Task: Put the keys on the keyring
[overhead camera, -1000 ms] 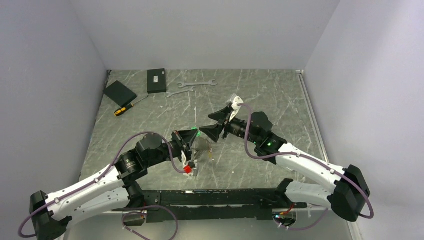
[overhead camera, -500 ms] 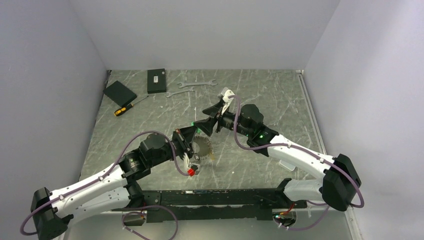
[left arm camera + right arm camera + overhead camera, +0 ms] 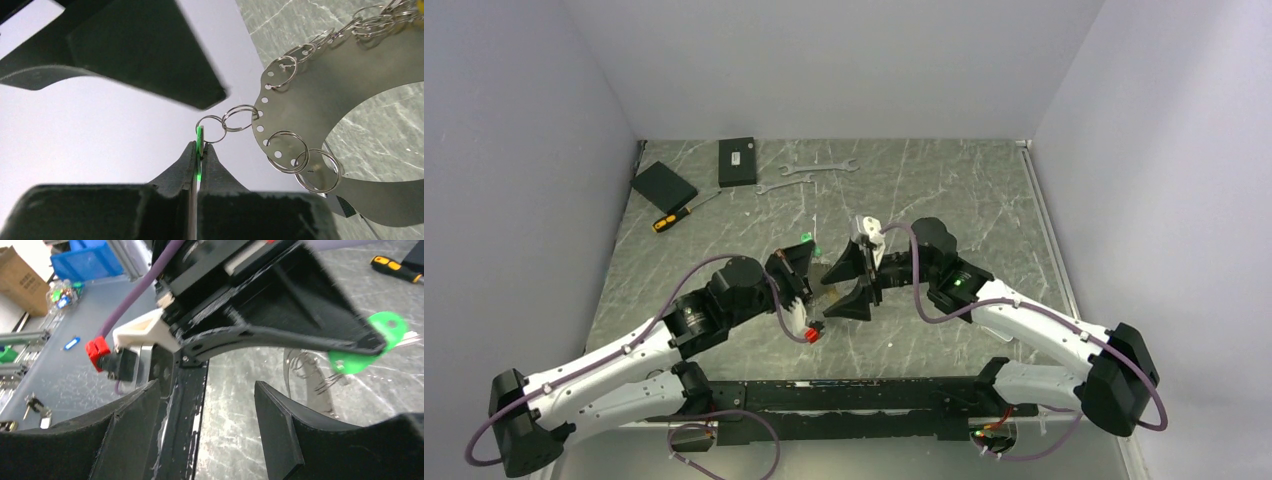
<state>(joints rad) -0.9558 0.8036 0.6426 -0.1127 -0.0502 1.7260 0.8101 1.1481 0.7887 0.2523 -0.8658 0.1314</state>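
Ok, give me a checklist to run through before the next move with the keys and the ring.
1. Grip: left pincer shut on green tag, ok.
2. Other arm: right pincer open, holding nothing, ok.
3. Link: small split ring joins tag to large metal ring, ok.
4. Key blades in sight: cannot tell.
5. Gap between the two pincers: cannot tell.

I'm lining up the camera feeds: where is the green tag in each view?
Top external: green tag centre, at the left gripper tip.
Left wrist: tag edge-on at centre, between shut fingers.
Right wrist: tag at right edge, partly behind a black finger.
Shared landmark: the left gripper pinching it.
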